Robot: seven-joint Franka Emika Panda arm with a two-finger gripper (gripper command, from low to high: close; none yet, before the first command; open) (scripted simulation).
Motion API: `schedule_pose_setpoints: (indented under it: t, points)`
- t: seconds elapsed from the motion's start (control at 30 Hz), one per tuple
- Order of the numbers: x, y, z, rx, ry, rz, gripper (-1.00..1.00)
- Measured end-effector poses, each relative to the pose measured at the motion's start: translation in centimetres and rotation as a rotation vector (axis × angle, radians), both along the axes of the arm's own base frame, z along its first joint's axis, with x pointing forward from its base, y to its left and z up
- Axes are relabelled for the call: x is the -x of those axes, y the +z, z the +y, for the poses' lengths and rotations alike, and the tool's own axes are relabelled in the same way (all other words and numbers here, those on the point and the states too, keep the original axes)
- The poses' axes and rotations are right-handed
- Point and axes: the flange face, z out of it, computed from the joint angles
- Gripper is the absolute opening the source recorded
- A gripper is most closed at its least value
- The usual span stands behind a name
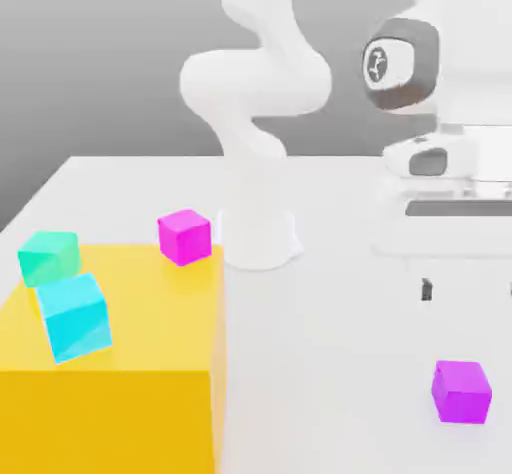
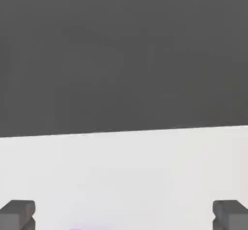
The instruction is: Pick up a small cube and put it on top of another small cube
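Glossy violet-purple cube (image 1: 461, 393), plain-faced

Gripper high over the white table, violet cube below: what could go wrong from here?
The open gripper has the violet cube only at the edge of the hand view, so descending without re-centring might miss or knock it. The cyan cube sits tilted by the green cube on the yellow block; a touch during placing could tip it. The magenta cube looks similar in colour, so it might be mistaken for the violet one.
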Motion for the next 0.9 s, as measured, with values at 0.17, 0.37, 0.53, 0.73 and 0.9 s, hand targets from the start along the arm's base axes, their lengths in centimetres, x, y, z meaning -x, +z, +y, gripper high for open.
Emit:
schedule_pose_setpoints:
  t: [0.17, 0.37, 0.53, 0.73, 0.9]
  points:
    - [3.8, -8.5, 3.0, 0.006, -0.017, 0.129, 0.00]
    - [4.4, -14.9, 3.4, 0.007, -0.019, 0.145, -1.00]
    - [4.4, -15.4, 3.4, 0.006, -0.018, 0.144, -1.00]
    - [4.2, -9.5, 3.2, 0.008, -0.024, 0.143, -1.00]
    - [0.7, -3.6, -4.7, 0.043, -0.211, 0.127, -1.00]
